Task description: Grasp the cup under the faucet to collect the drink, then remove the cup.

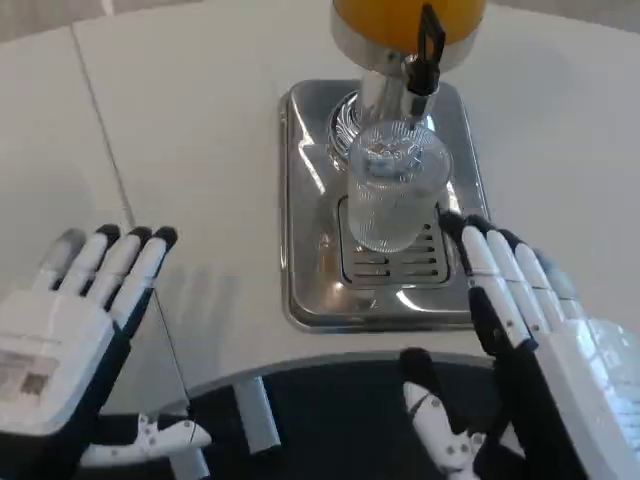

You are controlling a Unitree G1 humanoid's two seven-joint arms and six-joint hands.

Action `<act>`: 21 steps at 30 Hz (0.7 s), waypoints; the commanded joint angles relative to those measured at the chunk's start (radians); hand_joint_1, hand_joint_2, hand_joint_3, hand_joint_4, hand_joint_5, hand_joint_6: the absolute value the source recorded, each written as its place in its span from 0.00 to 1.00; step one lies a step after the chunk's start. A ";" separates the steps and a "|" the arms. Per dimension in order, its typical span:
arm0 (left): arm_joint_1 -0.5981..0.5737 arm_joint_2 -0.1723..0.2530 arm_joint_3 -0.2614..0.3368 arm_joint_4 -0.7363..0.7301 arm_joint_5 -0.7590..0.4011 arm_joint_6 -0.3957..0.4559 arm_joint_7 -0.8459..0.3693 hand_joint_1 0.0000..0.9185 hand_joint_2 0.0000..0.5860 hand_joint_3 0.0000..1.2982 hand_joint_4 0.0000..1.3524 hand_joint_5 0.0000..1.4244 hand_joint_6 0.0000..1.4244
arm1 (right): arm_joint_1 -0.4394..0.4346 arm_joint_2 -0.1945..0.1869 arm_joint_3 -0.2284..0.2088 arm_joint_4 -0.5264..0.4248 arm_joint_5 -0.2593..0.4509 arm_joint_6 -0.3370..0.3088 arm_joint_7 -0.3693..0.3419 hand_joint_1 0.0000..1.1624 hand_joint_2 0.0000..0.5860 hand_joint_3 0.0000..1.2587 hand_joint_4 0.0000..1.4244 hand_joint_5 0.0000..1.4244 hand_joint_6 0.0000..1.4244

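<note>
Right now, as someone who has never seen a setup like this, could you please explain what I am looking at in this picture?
This is a single view from a camera on a humanoid robot's head, looking down at a white table. The left robot hand is held open in the air on the picture's left, holding nothing. The right robot hand reaches with spread fingers toward a clear ribbed plastic cup, its fingertips near the cup but not gripping it. The cup stands on a shiny steel drip tray, under the black-handled faucet of an orange juice dispenser. Whether any drink is in the cup is hard to tell.
</note>
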 commanded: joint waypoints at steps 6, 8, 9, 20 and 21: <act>0.080 -0.082 -0.023 -0.028 0.014 -0.026 0.044 0.00 0.02 0.00 0.00 0.00 0.00 | -0.087 0.104 0.004 -0.009 0.228 0.094 -0.009 0.17 0.88 0.00 0.00 0.00 0.00; 0.076 -0.082 -0.021 -0.026 0.016 -0.038 0.052 0.00 0.01 0.00 0.00 0.00 0.00 | -0.109 0.106 -0.001 -0.007 0.273 0.106 -0.013 0.13 0.87 0.00 0.00 0.00 0.00; 0.076 -0.081 -0.021 -0.025 0.018 -0.042 0.054 0.00 0.01 0.00 0.00 0.00 0.00 | -0.121 0.106 -0.003 -0.009 0.289 0.112 -0.012 0.13 0.87 0.00 0.00 0.00 0.00; 0.108 -0.105 -0.008 -0.016 -0.052 -0.074 0.058 0.00 0.05 0.00 0.00 0.00 0.00 | -0.366 0.109 -0.024 -0.034 0.348 0.263 0.003 0.08 0.87 0.00 0.00 0.00 0.00; 0.109 -0.105 -0.006 -0.018 -0.052 -0.076 0.059 0.00 0.05 0.00 0.00 0.00 0.00 | -0.386 0.108 -0.024 -0.032 0.349 0.278 0.002 0.08 0.87 0.00 0.00 0.00 0.00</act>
